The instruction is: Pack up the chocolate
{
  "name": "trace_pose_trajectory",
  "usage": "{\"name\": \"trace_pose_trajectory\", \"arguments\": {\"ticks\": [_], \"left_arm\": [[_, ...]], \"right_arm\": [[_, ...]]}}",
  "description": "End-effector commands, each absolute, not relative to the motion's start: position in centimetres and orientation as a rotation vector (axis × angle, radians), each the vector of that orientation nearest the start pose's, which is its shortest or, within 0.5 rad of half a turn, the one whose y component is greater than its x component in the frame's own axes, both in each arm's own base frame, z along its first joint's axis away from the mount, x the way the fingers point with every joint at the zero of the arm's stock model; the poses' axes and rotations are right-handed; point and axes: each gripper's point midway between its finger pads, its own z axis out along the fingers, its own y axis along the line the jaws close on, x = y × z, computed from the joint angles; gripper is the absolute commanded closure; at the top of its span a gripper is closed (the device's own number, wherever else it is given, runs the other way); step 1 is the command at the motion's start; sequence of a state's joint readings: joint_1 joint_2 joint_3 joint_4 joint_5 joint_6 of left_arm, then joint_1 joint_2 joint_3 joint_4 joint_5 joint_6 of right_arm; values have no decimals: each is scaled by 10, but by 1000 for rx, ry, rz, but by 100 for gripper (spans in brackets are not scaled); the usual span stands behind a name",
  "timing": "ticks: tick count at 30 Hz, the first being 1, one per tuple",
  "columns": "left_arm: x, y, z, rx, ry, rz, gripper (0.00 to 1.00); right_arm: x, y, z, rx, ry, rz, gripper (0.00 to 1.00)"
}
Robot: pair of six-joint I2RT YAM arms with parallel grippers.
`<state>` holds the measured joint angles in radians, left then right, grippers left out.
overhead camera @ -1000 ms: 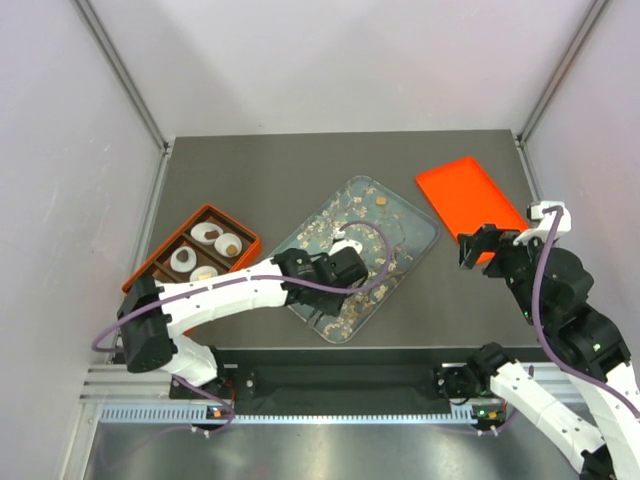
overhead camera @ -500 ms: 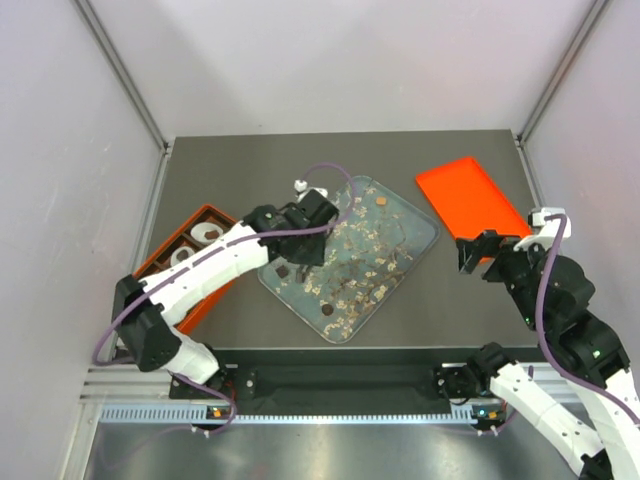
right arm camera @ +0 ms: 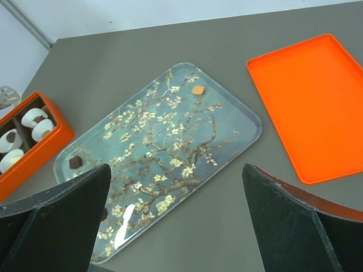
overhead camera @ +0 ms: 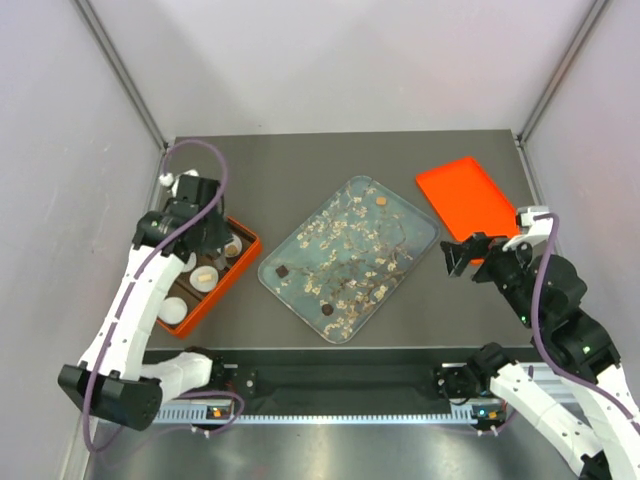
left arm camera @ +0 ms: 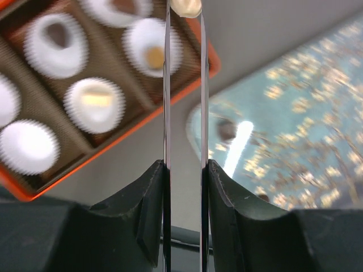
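Note:
My left gripper hangs over the orange box. In the left wrist view its thin blades are shut on a cream-white chocolate above the box's rim. Paper cups in the box hold a dark piece, a caramel piece and a cream piece. On the blossom-patterned tray lie a caramel chocolate and dark ones. My right gripper is open and empty beside the tray's right end. In its view the tray, the caramel piece and a dark piece show.
The flat orange lid lies at the back right, also in the right wrist view. White walls with metal posts close in the table on three sides. The arm bases and a rail run along the near edge.
My left arm swung from the tray leftward to above the orange box, carrying the cream-white piece. My right gripper edged slightly left toward the tray.

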<state>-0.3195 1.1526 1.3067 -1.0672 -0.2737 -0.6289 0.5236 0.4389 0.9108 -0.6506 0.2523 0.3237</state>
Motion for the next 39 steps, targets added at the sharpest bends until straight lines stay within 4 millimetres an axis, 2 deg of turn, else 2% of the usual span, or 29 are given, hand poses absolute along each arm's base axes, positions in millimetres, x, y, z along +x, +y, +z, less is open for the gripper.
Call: {"name": "trace_pose_trajectory", "arguments": {"ticks": [1, 3, 6, 11, 18, 23, 27, 31, 39], "left_arm": [[247, -26, 218, -601, 2434, 24, 66], [242, -9, 211, -677, 2440, 72, 67], [237, 5, 202, -758, 2440, 121, 67], [223, 20, 198, -853, 2441, 213, 67], [189, 45, 210, -928, 2367, 380, 66], [173, 63, 217, -959, 2314, 487, 64], [169, 70, 213, -957, 2306, 540, 64], [166, 74, 200, -950, 2335, 575, 64], [177, 80, 189, -983, 2368, 538, 66]], "right_arm": [[195, 95, 322, -30, 1706, 503, 0], [195, 97, 324, -43, 1701, 514, 0], [194, 101, 325, -64, 1692, 525, 0], [192, 105, 322, -81, 1695, 551, 0], [188, 107, 318, -96, 1695, 573, 0], [186, 114, 319, -116, 1706, 605, 0], [184, 115, 321, -126, 1708, 614, 0], [183, 112, 321, -118, 1706, 605, 0], [181, 108, 323, -112, 1708, 586, 0]]}}
